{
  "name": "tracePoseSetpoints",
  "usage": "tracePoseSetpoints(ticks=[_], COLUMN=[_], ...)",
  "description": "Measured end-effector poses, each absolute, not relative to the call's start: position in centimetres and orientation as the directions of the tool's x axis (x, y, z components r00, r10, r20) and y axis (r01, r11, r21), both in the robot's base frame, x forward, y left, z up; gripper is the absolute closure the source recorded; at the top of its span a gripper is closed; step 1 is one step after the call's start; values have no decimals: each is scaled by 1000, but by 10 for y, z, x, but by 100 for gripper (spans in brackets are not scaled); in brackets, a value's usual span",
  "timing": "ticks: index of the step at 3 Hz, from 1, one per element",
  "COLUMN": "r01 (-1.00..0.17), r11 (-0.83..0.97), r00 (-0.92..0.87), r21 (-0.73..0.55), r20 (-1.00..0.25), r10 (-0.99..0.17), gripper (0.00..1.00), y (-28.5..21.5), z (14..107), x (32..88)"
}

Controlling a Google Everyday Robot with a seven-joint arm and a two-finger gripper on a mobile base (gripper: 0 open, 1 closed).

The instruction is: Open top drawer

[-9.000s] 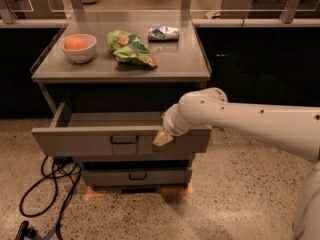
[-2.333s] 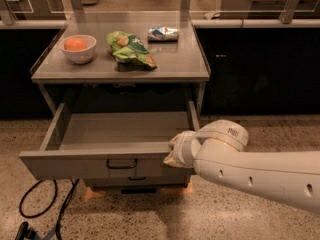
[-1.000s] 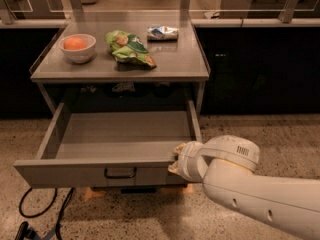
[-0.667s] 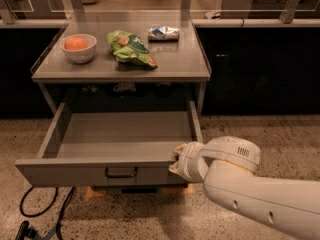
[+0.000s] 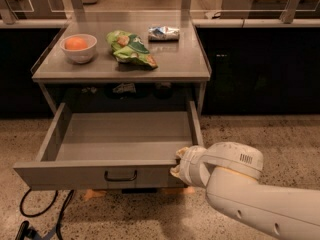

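Note:
The top drawer (image 5: 115, 176) of the grey metal cabinet stands pulled far out toward me. Its plain grey tray interior (image 5: 125, 134) holds nothing. A small black bracket handle (image 5: 120, 176) sits at the centre of its front. My gripper (image 5: 178, 162) is at the right end of the drawer front, against its top edge, mostly hidden behind my white wrist. My white arm (image 5: 250, 199) comes in from the lower right.
On the cabinet top (image 5: 175, 64) are a white bowl with an orange fruit (image 5: 78, 47), a green chip bag (image 5: 130, 48) and a blue-white packet (image 5: 163, 32). Black cables (image 5: 45, 211) lie on the speckled floor at lower left. Dark counters flank the cabinet.
The drawer has been drawn out from about half open to far out over nine seconds. My gripper moved toward me with its front. In the last second almost nothing moved.

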State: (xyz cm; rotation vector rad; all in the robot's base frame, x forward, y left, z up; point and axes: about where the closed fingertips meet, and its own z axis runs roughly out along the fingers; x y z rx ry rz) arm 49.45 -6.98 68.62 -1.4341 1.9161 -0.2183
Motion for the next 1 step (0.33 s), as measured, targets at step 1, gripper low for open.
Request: tracePoseSetpoints(ticks=[1], r01=[-767], r11=[366], r00=[-120], r21=[-528], r20=[-442], r10=[-889], gripper=[63], y=[-70], z=[686], x=[494])
